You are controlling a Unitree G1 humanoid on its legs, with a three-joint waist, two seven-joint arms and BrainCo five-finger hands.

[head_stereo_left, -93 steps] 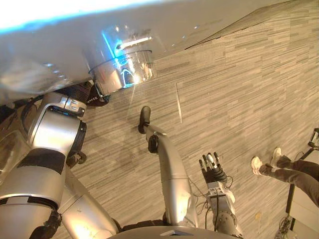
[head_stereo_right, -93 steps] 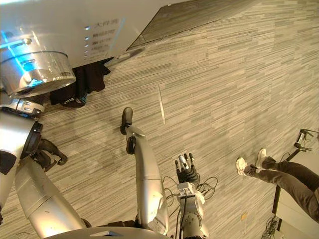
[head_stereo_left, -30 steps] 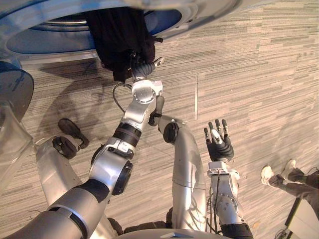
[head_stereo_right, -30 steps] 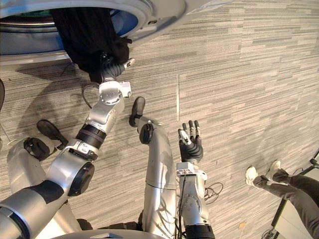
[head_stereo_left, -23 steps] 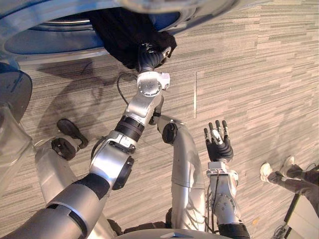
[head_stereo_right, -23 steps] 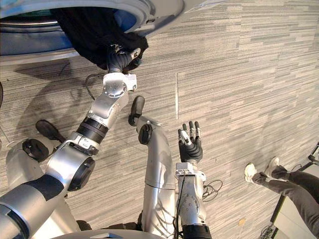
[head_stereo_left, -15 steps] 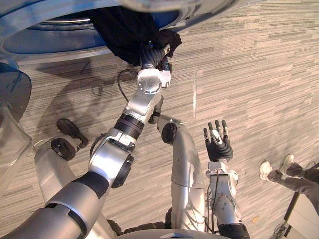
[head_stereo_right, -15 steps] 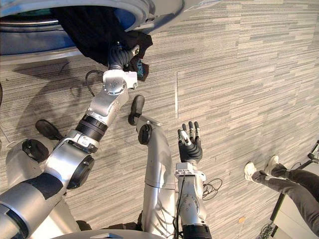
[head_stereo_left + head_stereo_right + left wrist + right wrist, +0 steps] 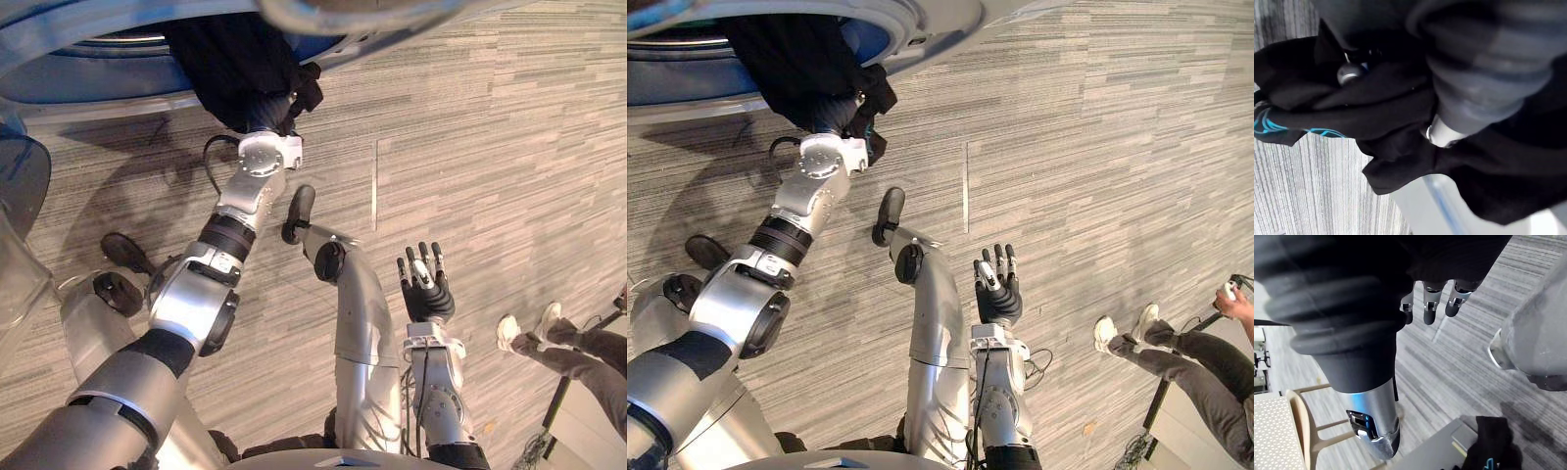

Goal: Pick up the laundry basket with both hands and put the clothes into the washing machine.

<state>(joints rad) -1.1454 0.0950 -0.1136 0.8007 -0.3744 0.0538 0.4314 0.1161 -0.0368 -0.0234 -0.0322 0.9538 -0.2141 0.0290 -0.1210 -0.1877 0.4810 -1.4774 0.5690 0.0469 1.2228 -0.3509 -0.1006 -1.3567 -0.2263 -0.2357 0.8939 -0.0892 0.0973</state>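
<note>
A black garment (image 9: 235, 64) with a small cyan print hangs out of the washing machine's round opening (image 9: 98, 83) and over its blue rim. My left arm reaches up to it. My left hand (image 9: 271, 110) is shut on the garment's lower edge, and the cloth (image 9: 1352, 122) bunches round its curled fingers in the left wrist view. My right hand (image 9: 423, 291) hangs apart over the floor, lower right of the machine. It is open, with straight fingers (image 9: 1427, 308) and nothing in it.
The machine's glass door (image 9: 20, 186) stands open at the far left. A person's legs and white shoes (image 9: 534, 328) are on the grey striped floor at the right. A wooden chair (image 9: 1295, 431) shows in the right wrist view.
My left hand's fingers have curled shut into the black garment at the machine's rim and moved well down and across. The right hand has stayed as it was.
</note>
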